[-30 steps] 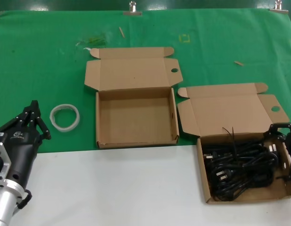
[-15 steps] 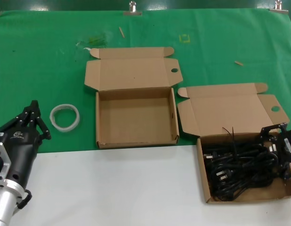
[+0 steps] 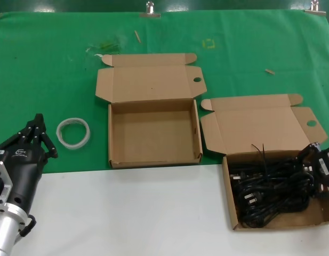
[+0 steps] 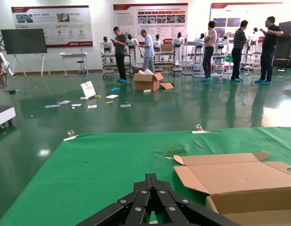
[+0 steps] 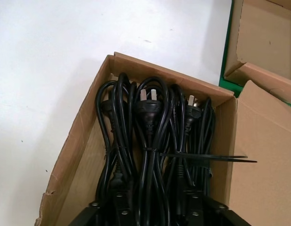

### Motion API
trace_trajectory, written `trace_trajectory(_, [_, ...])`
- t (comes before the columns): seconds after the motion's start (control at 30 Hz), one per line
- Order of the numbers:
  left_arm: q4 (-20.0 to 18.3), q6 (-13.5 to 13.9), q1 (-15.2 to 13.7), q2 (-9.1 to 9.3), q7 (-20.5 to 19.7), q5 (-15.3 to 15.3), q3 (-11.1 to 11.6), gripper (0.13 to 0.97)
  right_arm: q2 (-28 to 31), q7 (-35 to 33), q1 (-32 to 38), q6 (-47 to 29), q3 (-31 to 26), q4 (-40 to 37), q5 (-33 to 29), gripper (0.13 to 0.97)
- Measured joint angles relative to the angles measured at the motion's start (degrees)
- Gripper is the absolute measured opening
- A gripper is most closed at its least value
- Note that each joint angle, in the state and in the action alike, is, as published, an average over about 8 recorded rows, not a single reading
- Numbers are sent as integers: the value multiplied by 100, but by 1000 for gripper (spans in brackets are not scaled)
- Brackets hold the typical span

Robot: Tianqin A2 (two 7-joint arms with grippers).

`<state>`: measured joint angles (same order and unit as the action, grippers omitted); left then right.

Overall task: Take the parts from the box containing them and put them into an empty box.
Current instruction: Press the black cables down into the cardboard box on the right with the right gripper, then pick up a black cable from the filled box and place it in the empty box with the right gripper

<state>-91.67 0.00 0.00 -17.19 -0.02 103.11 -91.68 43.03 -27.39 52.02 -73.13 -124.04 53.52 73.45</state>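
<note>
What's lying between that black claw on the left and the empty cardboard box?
In the head view, a white translucent ring on green cloth lies between the left gripper and the empty brown box.

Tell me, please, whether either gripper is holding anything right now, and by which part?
Nothing visibly: the left gripper waits empty near the white ring; the right gripper sits among the bundled black power cords, grasp indiscernible.

White translucent ring [image 3: 73, 133] lies on the green cloth [image 3: 47, 74], near white tabletop [image 3: 127, 213]

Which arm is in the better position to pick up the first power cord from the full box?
The right. The right gripper is already at the far-right edge of the box holding the power cords. The left gripper waits far off, beside the white ring, with the empty box between.
</note>
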Motion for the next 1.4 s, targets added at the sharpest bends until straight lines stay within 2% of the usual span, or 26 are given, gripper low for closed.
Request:
trace_trajectory(0.1, [0, 0, 0, 0, 0, 0, 0, 140, 7, 14, -14, 2, -2, 20, -1, 349])
trace_trajectory(0.23, [0, 0, 0, 0, 0, 0, 0, 140, 16, 26, -29, 8, -3, 34, -2, 349])
trace_trajectory(0.5, [0, 0, 0, 0, 0, 0, 0, 140, 20, 25, -37, 22, 0, 26, 3, 220])
trace_trajectory(0.8, [0, 0, 0, 0, 0, 0, 0, 140, 35, 48, -8, -6, 31, 88, 46, 168])
trace_trajectory(1.4, [0, 0, 0, 0, 0, 0, 0, 140, -6, 475, 584, -253, 167, 355, 154, 168])
